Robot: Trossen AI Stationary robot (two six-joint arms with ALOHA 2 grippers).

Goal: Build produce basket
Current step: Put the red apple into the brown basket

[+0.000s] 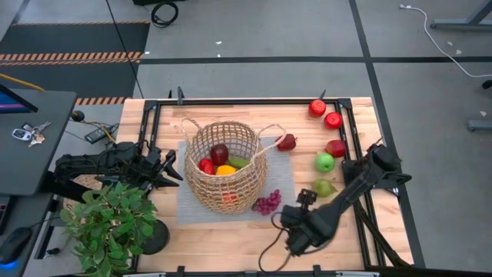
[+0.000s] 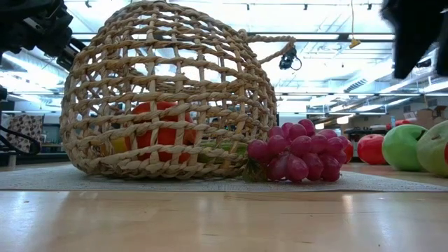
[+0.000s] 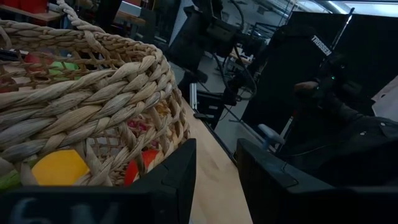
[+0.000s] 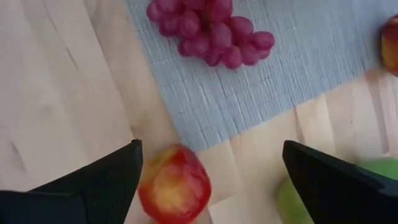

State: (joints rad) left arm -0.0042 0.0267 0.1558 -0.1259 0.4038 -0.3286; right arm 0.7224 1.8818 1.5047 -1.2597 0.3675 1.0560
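Basket, the round tan open-weave wicker one point(image 1: 223, 169), sits mid-counter on a grey-blue woven mat point(image 1: 280, 165), standing upright in the low view. Partly loaded: a dark red fruit point(image 1: 219, 152), a red one point(image 1: 206, 165), a yellow-orange piece point(image 1: 225, 170) and something green point(image 1: 240, 161) show inside.

Still out: the purple grape bunch point(image 1: 267, 203) on the mat just beside the basket wall, a dark red pear-shaped fruit point(image 1: 287, 141) at the mat's far edge, two red apples point(image 1: 324, 114) by the far right corner, another red apple point(image 1: 335, 148), a green apple point(image 1: 325, 162) and a green pear point(image 1: 324, 187) along the right side. By my count less than half is done.

Right claw point(image 4: 211, 171) hangs near the front right of the counter, fingers spread wide, nothing gripped; its wrist view shows a red-yellow apple point(image 4: 174, 185) below the gap.

Left claw point(image 1: 174, 166) is beside the basket's left rim, fingers apart, empty.
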